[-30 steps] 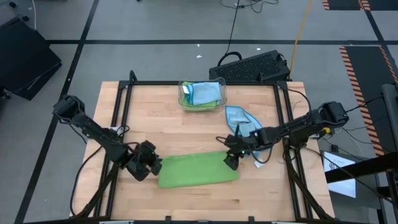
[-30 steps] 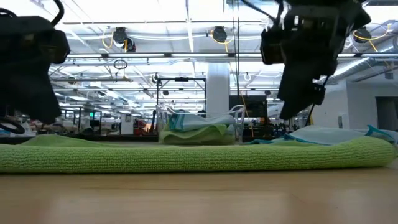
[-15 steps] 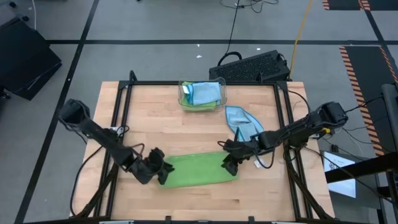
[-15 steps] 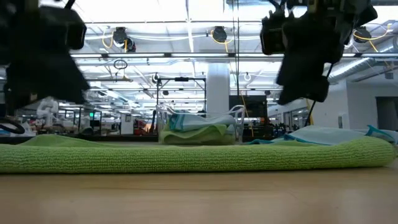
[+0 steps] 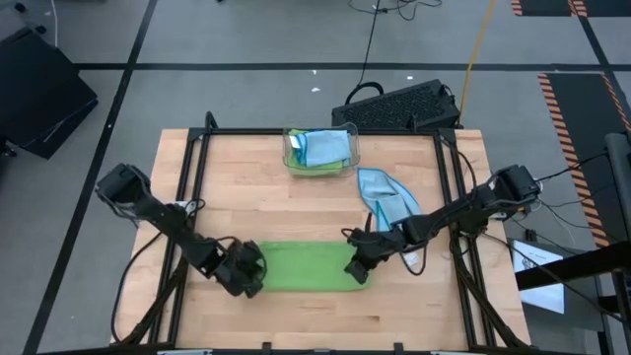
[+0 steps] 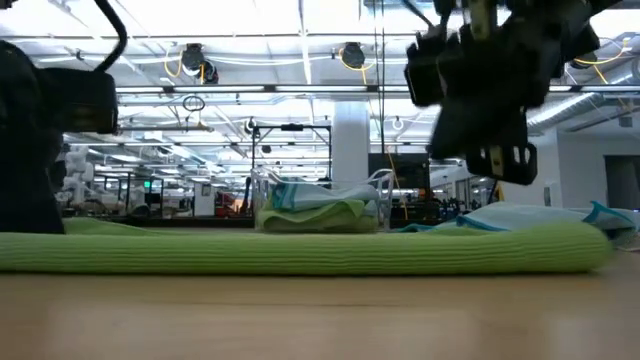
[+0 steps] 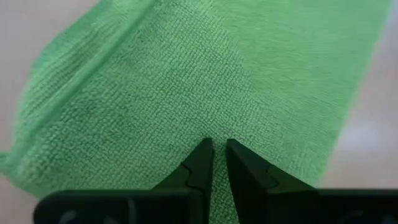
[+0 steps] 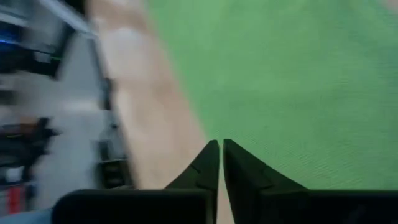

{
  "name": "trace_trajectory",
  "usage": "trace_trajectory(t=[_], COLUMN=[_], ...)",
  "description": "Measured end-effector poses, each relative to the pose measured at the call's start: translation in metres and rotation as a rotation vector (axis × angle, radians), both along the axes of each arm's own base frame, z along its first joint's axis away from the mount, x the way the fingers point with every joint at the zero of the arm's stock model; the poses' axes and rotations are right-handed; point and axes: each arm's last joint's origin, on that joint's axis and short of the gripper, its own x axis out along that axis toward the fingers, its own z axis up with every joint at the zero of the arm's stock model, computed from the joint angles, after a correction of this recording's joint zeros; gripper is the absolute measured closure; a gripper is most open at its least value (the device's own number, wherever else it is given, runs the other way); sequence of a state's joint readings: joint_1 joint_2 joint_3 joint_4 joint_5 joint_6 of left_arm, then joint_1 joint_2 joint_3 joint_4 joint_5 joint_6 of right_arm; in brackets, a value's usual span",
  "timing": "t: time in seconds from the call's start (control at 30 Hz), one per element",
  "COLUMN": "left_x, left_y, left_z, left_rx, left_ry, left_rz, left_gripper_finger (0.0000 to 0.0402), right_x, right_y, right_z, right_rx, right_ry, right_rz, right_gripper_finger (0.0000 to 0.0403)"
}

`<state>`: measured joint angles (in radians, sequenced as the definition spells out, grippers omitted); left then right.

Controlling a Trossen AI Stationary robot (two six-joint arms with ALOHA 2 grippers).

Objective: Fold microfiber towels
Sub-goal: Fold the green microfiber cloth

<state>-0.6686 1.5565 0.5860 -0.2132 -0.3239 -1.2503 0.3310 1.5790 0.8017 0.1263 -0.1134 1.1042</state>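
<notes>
Both arms reach in low toward the near middle of the table (one from each side). The left gripper (image 5: pixel 248 272) points down with its fingers (image 7: pixel 200 163) almost together. The right gripper (image 5: pixel 358 269) is down low too, its fingers (image 8: pixel 210 163) pressed together.

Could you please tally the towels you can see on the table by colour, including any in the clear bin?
Lime green towels: 2, one folded strip at the table's front and one in the clear bin under a blue one.
Light blue towels: 2, one crumpled on the right and one in the bin.
Total: 4 visible; the bin may hide more.
</notes>
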Motion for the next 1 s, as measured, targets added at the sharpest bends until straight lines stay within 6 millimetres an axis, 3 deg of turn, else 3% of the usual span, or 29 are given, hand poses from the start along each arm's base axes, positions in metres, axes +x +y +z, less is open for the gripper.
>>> trace_trajectory(t=[0.13, 0.27, 0.4, 0.6, 0.67, 0.83, 1.0], left_x=[-0.009, -0.013, -0.016, -0.037, -0.042, -0.053, -0.061], left_y=[0.029, 0.057, 0.071, 0.093, 0.097, 0.106, 0.108], left_z=[0.012, 0.033, 0.060, 0.088, 0.096, 0.100, 0.091], left_rx=[0.146, 0.145, 0.015, -0.343, -0.431, -0.480, -0.539], left_ry=[0.117, 0.132, 0.029, -0.035, -0.065, -0.049, 0.182], left_rz=[-0.015, 0.018, 0.090, 0.570, 0.641, 0.746, 0.848], left_gripper_finger=[0.0350, 0.0350, 0.0350, 0.0350, 0.0350, 0.0333, 0.0262], right_x=[0.002, -0.001, 0.000, 0.004, 0.005, 0.010, 0.012], right_y=[0.014, 0.017, 0.015, -0.001, -0.008, -0.026, -0.041], right_z=[0.009, 0.007, 0.007, 0.013, 0.016, 0.017, 0.017], right_rx=[0.066, 0.091, 0.125, 0.159, 0.154, 0.154, 0.146], right_ry=[-0.086, -0.043, -0.028, -0.042, -0.056, -0.074, -0.101], right_rz=[0.006, -0.013, -0.010, 0.000, 0.006, 0.041, 0.118], right_gripper_finger=[0.0401, 0.0400, 0.0399, 0.0399, 0.0399, 0.0399, 0.0399])
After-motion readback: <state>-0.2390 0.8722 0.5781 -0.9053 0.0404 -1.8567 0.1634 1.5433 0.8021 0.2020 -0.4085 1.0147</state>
